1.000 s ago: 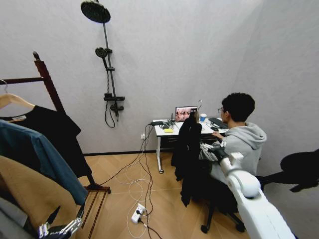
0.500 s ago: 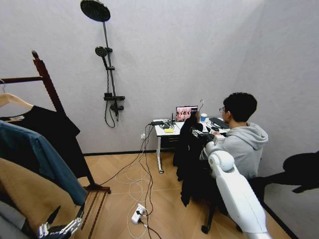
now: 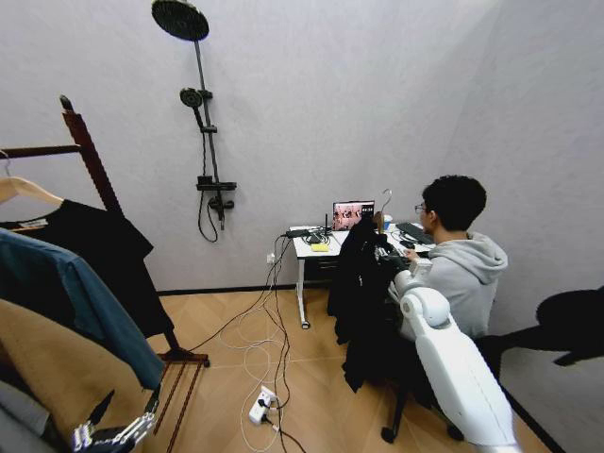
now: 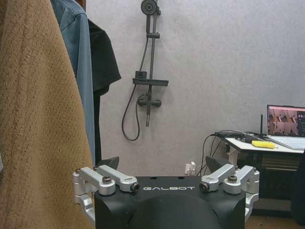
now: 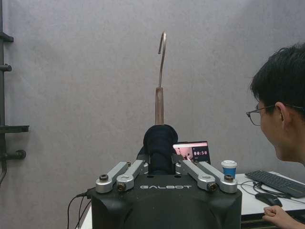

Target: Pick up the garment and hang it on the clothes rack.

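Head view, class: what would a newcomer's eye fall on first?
The white right arm reaches forward, its claw shut on the garment, which hangs limp and black before the desk. On the robot's left stands the clothes rack, already hung with clothes, the left claw open low beside it.

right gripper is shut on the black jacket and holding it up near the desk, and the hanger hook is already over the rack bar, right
Not quite. The right gripper is shut on the black jacket near the desk, but the hanger hook is free in the air, as the right wrist view shows. The rack stands far to the left.
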Motion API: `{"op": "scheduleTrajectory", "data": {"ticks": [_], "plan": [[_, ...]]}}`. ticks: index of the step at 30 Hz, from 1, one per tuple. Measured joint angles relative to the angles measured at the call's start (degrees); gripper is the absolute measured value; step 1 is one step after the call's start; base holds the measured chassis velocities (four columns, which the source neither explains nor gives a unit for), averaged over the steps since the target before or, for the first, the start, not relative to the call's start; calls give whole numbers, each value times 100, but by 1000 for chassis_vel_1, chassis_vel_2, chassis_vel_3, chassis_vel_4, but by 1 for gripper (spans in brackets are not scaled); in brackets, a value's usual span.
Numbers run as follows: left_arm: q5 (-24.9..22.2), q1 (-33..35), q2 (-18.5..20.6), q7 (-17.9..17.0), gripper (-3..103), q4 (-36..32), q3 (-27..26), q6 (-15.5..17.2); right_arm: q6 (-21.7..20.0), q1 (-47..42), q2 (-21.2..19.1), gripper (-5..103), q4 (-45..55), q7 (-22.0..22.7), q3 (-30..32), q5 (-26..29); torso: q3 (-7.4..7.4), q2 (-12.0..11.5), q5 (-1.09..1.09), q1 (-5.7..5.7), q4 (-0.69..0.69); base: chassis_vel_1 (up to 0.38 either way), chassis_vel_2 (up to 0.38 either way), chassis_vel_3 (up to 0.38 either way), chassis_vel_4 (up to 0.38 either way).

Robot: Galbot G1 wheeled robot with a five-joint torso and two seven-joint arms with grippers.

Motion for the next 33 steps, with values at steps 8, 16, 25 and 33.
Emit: {"op": "scheduleTrajectory", "data": {"ticks": [8, 16, 25, 33], "plan": [[0, 0, 0, 0, 100, 0, 0, 0, -14, -500, -122, 16, 665, -98, 201, 15, 0, -1, 0, 0, 0, 0, 0, 0, 0], [0, 0, 0, 0, 100, 0, 0, 0, 1, -1190, -281, 16, 1537, -337, 278, 97, 0, 0, 0, 0, 0, 52, 50, 47, 47], [0, 0, 0, 0, 100, 0, 0, 0, 0, -1576, -478, 16, 2229, -470, 552, 292, 0, 0, -2, -1, 0, 108, 101, 96, 99], [0, 0, 0, 0, 100, 0, 0, 0, -14, -1645, -526, 16, 2404, -240, 692, 422, -1, 1, 1, -2, 1, 91, 154, 149, 92]]}}
